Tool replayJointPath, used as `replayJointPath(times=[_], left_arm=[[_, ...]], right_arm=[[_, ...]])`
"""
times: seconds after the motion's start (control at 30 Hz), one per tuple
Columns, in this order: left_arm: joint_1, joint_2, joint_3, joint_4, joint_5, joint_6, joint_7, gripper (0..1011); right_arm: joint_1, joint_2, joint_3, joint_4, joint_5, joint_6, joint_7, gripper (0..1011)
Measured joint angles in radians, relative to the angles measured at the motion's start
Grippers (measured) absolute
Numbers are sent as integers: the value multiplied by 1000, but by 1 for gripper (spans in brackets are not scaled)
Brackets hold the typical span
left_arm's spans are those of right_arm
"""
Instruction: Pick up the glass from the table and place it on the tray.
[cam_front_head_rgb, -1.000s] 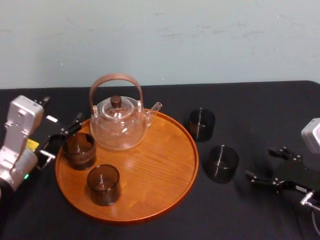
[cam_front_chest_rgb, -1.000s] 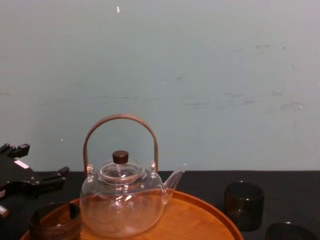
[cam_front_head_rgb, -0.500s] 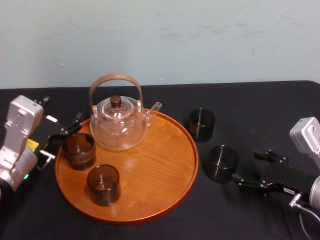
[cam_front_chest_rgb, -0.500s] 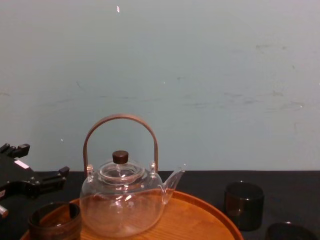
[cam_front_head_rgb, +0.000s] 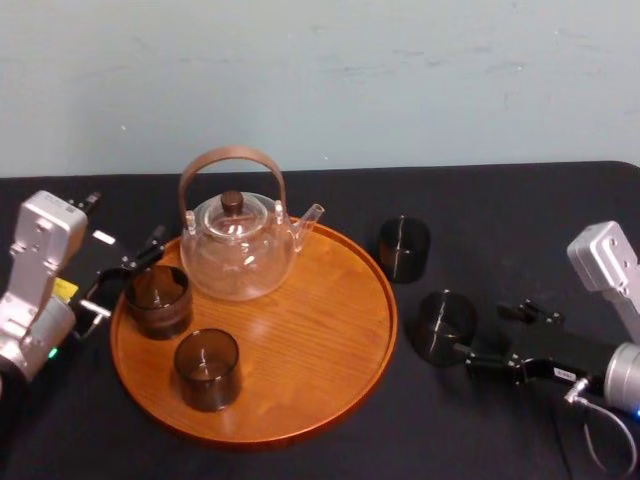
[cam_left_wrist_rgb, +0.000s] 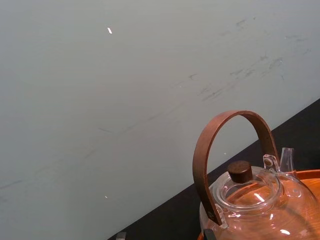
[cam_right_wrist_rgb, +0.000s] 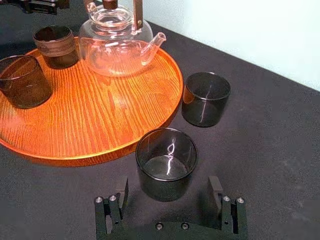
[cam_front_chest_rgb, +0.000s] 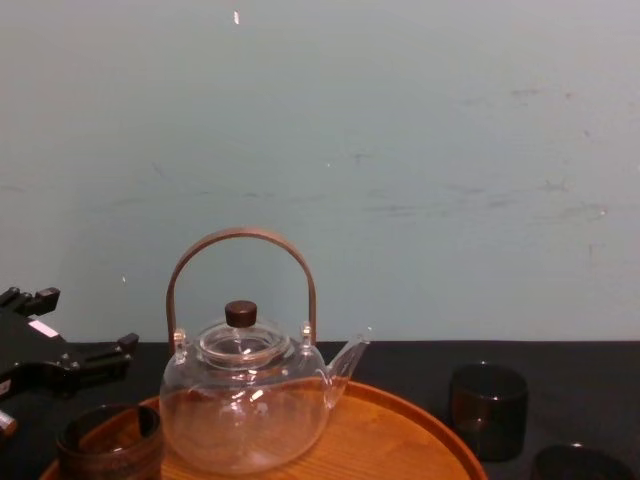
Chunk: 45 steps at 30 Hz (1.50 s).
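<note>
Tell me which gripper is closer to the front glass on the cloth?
Right. The right gripper is right at that glass, jaws open; the left gripper sits across the tray.

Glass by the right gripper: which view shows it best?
Right wrist view: the glass stands whole between the open right gripper's fingers, beside the tray. Head view shows it smaller; chest view catches just its rim at the bottom edge.

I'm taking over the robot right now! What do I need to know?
Right pincer: open, low over the table, fingers flanking the near dark glass, no grip.
Left pincer: open, idle by the tray's left rim.
Done: two dark glasses and the glass teapot stand on the tray.
Left: grip the near glass, lift it onto the tray; the far glass waits on the table too.
</note>
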Motion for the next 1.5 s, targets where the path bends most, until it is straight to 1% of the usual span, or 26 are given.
replayJointPath(times=[0.3, 0.57, 1.07, 1.5], left_arm=[[0, 0, 0, 0, 0, 0, 0, 1001], [0, 0, 0, 0, 0, 0, 0, 1001], [0, 0, 0, 0, 0, 0, 0, 1001], [0, 0, 0, 0, 0, 0, 0, 1001]], right_arm=[[35, -10, -20, 15, 11, 45, -3, 1002], [71, -21, -41, 31, 7, 78, -18, 1002], [140, -43, -90, 81, -14, 111, -7, 1002], [183, -62, -119, 112, -32, 121, 2, 1002]])
